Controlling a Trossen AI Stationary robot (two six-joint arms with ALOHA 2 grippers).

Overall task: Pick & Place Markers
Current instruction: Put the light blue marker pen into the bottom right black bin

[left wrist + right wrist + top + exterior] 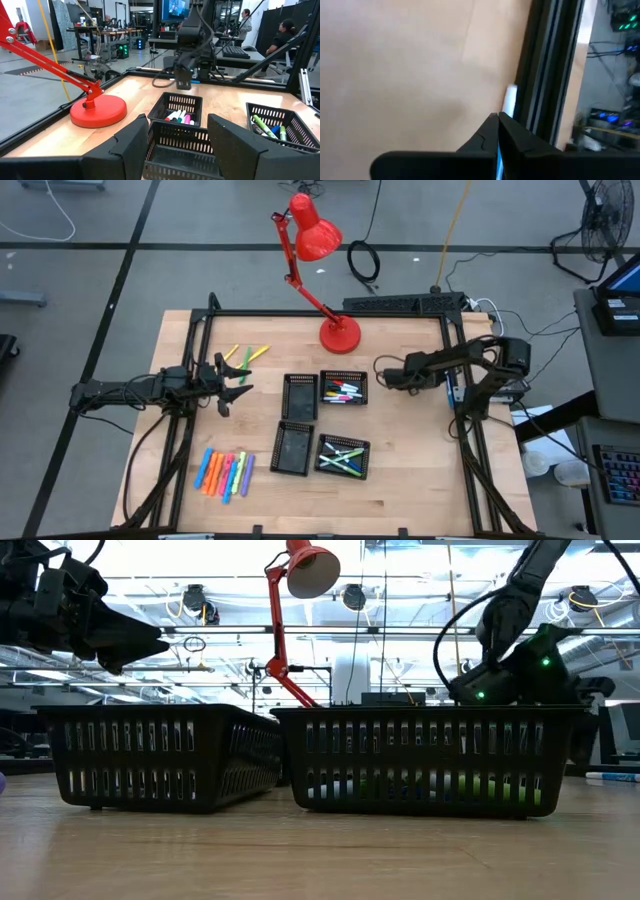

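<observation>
left gripper (236, 385) spread, empty, nearest yellow-green markers (245, 358) just lampward (339, 333); right gripper (381, 372) shut (empty).

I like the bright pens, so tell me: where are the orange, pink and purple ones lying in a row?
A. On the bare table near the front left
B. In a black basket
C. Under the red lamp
A: the row of bright pens lies on the bare wooden table, left of the black baskets.
</observation>
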